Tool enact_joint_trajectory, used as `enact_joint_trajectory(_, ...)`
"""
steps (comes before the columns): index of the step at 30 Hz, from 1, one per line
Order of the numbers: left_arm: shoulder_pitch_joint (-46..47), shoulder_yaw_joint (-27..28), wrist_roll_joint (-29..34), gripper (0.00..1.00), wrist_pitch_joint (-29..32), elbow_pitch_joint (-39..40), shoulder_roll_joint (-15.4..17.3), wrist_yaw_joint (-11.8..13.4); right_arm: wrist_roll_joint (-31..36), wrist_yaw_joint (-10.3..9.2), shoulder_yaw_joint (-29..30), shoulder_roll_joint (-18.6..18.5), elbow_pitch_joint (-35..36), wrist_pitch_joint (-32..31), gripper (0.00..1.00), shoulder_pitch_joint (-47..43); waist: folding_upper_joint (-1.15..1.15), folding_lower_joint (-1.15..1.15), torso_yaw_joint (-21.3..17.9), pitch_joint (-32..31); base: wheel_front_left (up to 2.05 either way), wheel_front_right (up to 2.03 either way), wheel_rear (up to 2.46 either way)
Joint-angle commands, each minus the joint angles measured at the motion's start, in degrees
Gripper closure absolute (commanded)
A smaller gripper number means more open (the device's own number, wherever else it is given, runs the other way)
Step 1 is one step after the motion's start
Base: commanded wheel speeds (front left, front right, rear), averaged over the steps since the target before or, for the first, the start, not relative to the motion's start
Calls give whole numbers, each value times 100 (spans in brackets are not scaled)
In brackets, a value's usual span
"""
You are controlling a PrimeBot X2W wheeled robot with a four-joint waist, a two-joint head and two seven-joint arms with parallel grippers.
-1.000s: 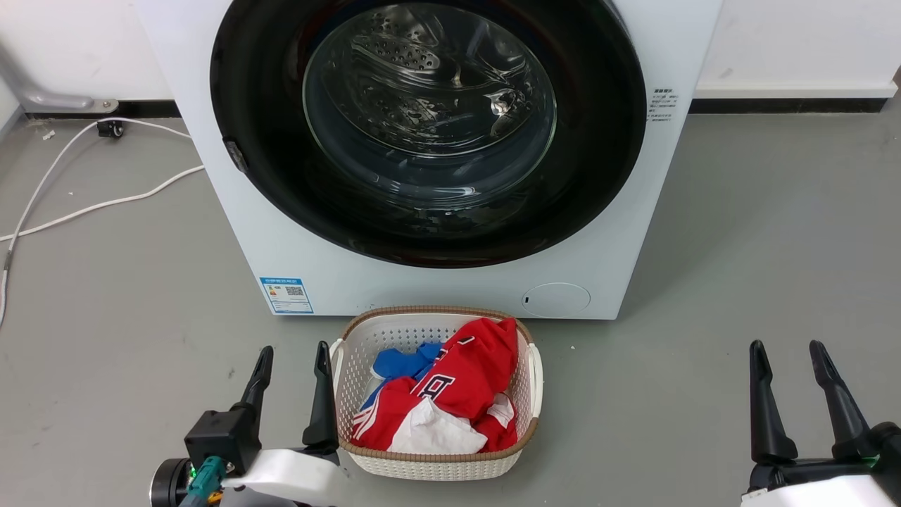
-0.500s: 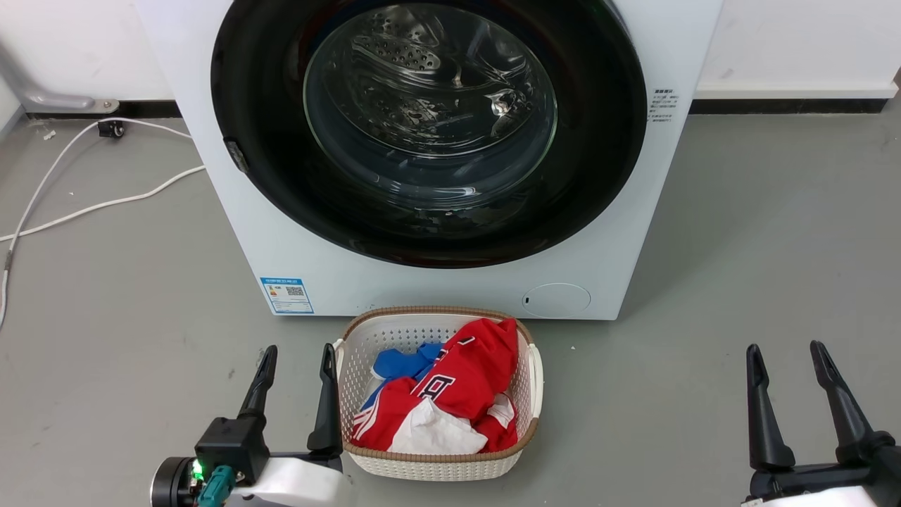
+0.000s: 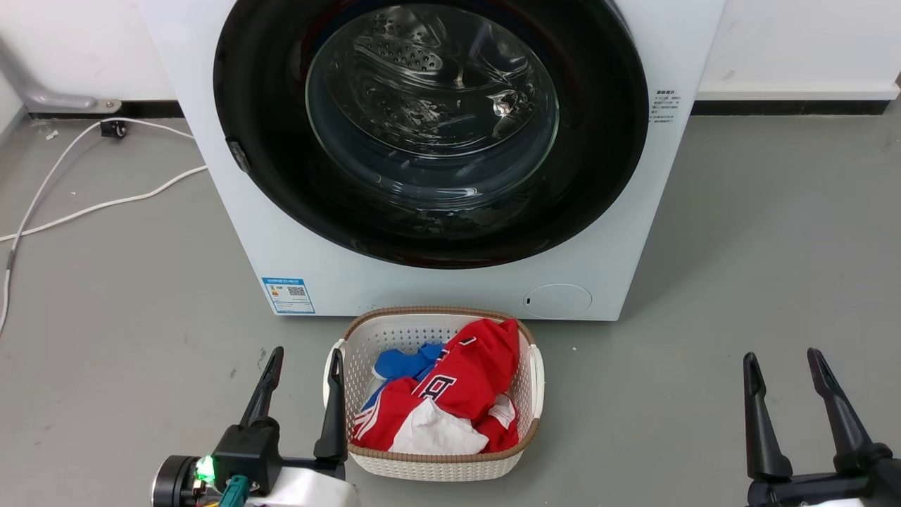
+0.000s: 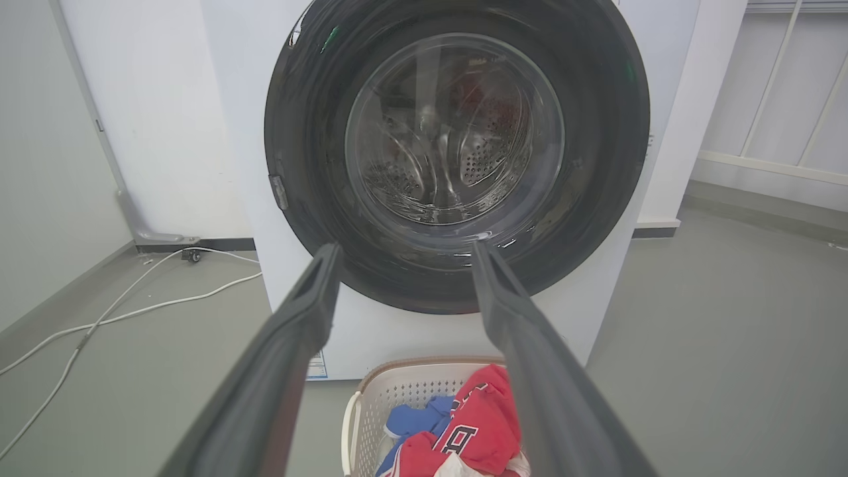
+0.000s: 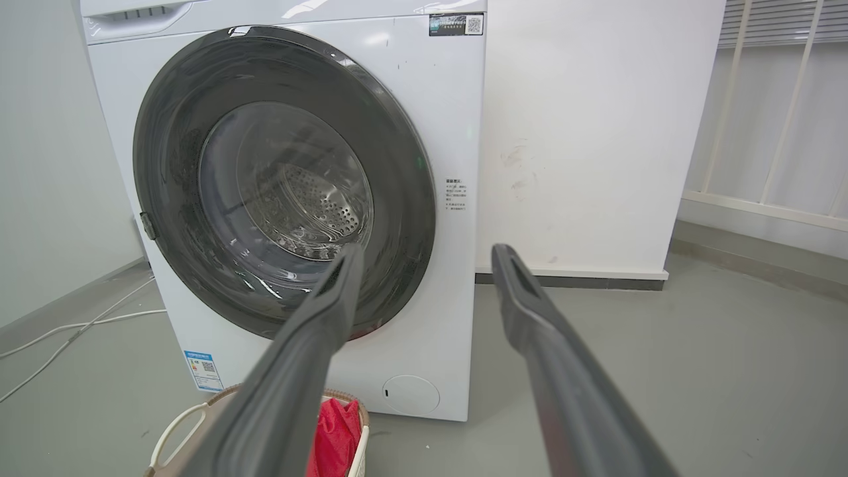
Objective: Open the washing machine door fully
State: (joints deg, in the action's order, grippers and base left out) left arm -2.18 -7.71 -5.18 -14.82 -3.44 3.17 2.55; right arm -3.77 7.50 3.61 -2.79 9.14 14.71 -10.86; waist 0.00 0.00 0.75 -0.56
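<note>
Head view: door (image 3: pixel 431 134) well beyond left claw (image 3: pixel 307 352).

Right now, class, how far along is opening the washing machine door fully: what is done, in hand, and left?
Done: nothing; the washing machine door sits closed against the white machine. In hand: left claw and right claw, both open, hover low, well short of it. Left: reach the door, pull it and swing it fully open.

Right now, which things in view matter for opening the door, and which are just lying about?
For the job: washing machine door, shut; left tool and right tool, both open and holding nothing.
Lying about: laundry basket of red, blue and white clothes; white cable; round service flap; blue label.
</note>
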Motion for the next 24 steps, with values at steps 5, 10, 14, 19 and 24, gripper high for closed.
enact_joint_trajectory(5, -73, 31, 117, 0, -41, -20, -18, -14, -156, -1, 12, -16, -95, 51, 0, -88, 0, 0, 2, 2, 0, 0, 0)
enact_joint_trajectory(10, -85, 52, 130, 0, -41, -45, -26, -10, -259, -1, 14, -16, -207, 51, 0, -120, 0, 0, -2, 2, 0, 0, 0)
enact_joint_trajectory(14, -99, 65, 148, 0, -41, -58, -27, 17, -286, -1, 11, -16, -252, 51, 0, -111, 0, 0, -11, -2, 0, 0, 0)
enact_joint_trajectory(19, -78, 34, 142, 0, -41, -61, -28, 62, -285, -1, 15, -16, -266, 51, 0, -104, 0, 0, -7, -9, 0, 0, 0)
enact_joint_trajectory(24, -57, 18, 138, 0, -41, -66, -29, 100, -254, -1, 16, -16, -259, 51, 0, -92, 0, 0, 7, -20, 0, 0, 0)
